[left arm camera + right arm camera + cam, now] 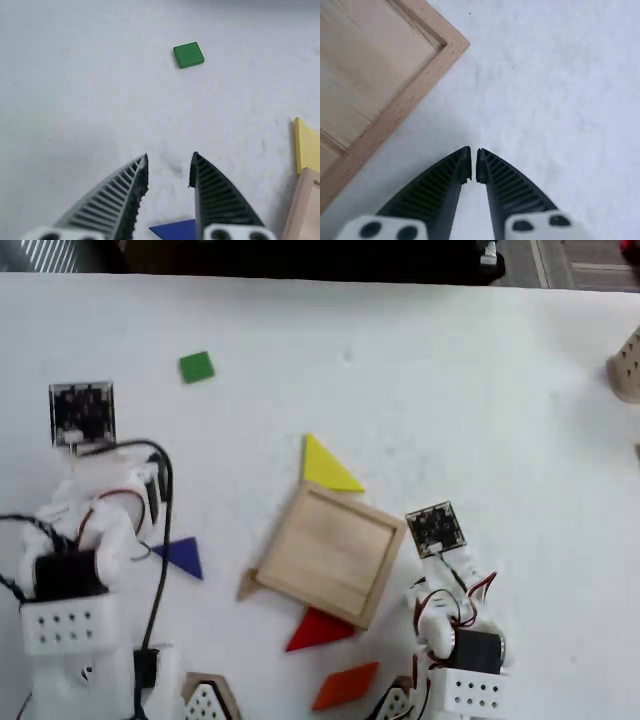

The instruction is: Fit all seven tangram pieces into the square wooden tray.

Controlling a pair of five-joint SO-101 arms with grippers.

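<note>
The square wooden tray point(330, 552) lies empty and turned at an angle in mid-table. A yellow triangle point(325, 466) touches its far corner and a red triangle point(318, 628) its near edge. An orange parallelogram point(345, 685) lies nearer the front, a blue triangle point(182, 556) to the tray's left, and a green square point(196, 366) far back left. My left gripper point(169, 165) is open above bare table, with the blue triangle point(175, 230) just behind its fingertips. My right gripper point(473, 167) is shut on nothing, beside the tray's corner point(451, 46).
A small tan piece point(247, 585) pokes out from under the tray's left corner. The left arm point(90, 530) and the right arm point(450, 640) stand at the front edge with cables around them. A pegged wooden object point(625, 365) sits at the far right.
</note>
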